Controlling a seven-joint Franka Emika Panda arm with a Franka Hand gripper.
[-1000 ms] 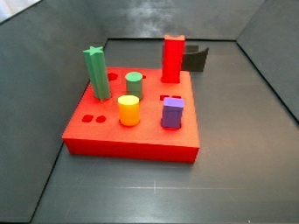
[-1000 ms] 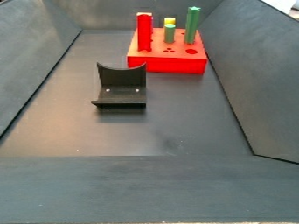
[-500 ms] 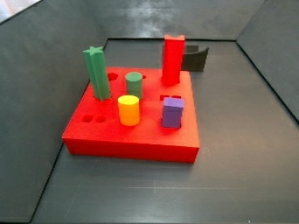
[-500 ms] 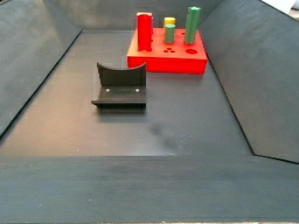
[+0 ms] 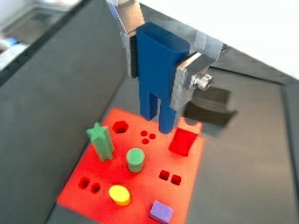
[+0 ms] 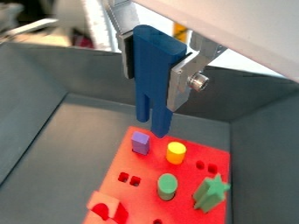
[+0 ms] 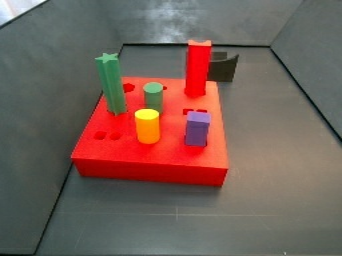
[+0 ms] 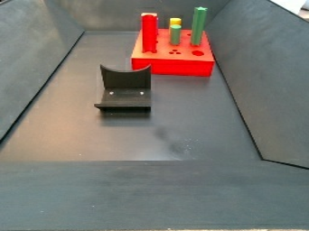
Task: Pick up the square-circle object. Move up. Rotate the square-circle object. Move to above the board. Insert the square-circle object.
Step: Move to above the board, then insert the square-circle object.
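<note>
In both wrist views the gripper point(image 5: 160, 66) clamps the square-circle object point(image 5: 155, 74) between its silver fingers point(image 5: 187, 77), hanging above the board point(image 5: 100, 179). The gripper is out of both side views, where the board point(image 7: 160, 160) carries its pegs; the fixture point(image 8: 125, 88) stands apart on the floor

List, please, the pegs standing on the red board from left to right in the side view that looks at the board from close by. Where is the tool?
Green star post → yellow cylinder → green cylinder → purple block → red post, all on the board. The tool is outside that view; the wrist views show it above the board, shut on the square-circle object.
</note>
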